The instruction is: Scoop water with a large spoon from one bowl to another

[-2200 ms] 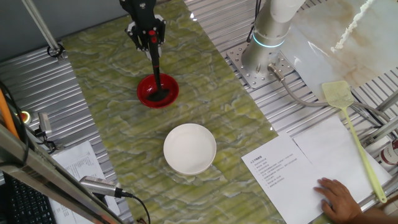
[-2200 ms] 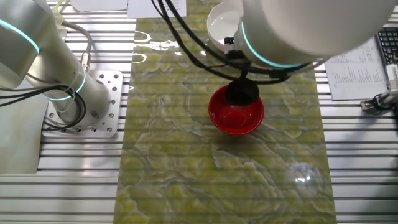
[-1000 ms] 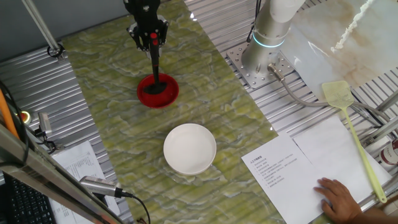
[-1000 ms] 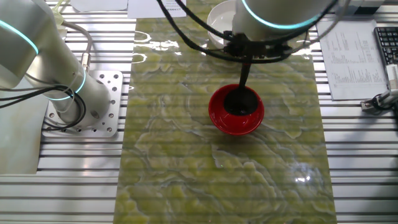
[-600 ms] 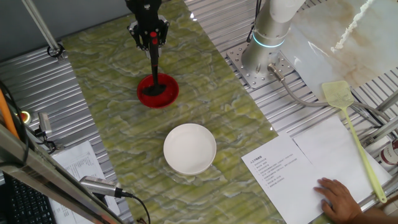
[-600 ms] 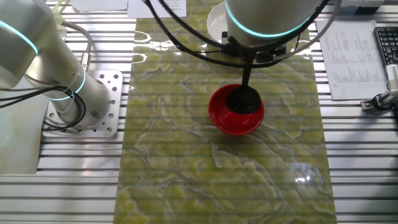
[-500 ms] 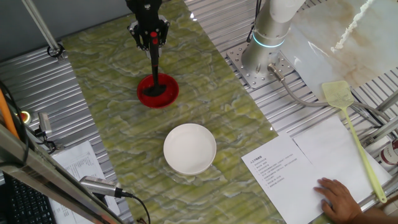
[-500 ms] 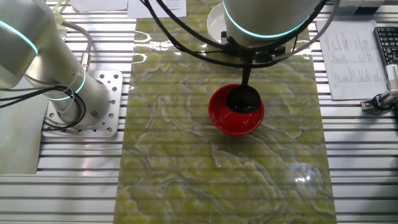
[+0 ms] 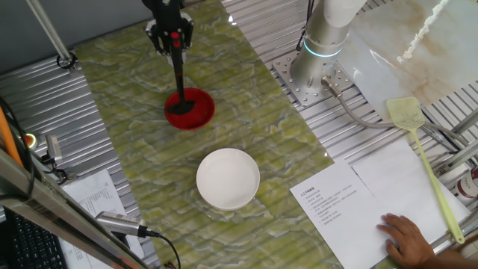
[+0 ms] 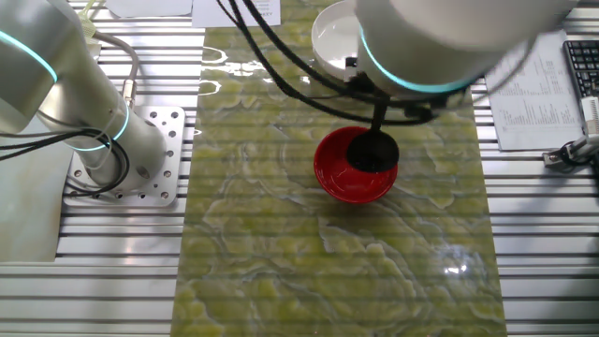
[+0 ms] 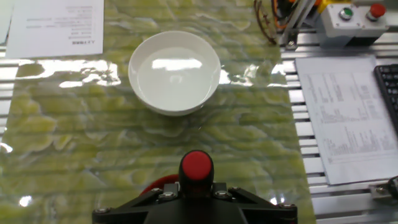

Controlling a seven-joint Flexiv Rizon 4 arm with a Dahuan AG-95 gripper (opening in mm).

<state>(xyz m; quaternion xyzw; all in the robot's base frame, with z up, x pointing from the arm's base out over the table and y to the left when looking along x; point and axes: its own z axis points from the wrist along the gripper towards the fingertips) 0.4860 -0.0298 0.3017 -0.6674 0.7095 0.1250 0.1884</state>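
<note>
My pincer [image 9: 171,39] grips the large spoon [image 9: 179,82], its cup inside the red bowl [image 9: 190,109]; I judge pouring underway, white bowl [image 9: 228,178] awaiting further scoops.

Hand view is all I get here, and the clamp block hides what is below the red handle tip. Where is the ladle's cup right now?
Observer: The ladle's cup sits inside the red bowl, toward its left side in one fixed view.
Operator: Is the handle upright?
Observer: Nearly; it leans a little, with the gripper clamped on its red-tipped top end.
Operator: Anything near the arm's base that I can't see?
Observer: A yellow-green fly swatter lies on the metal table beyond the base, and a person's hand rests on a sheet of paper there.
</note>
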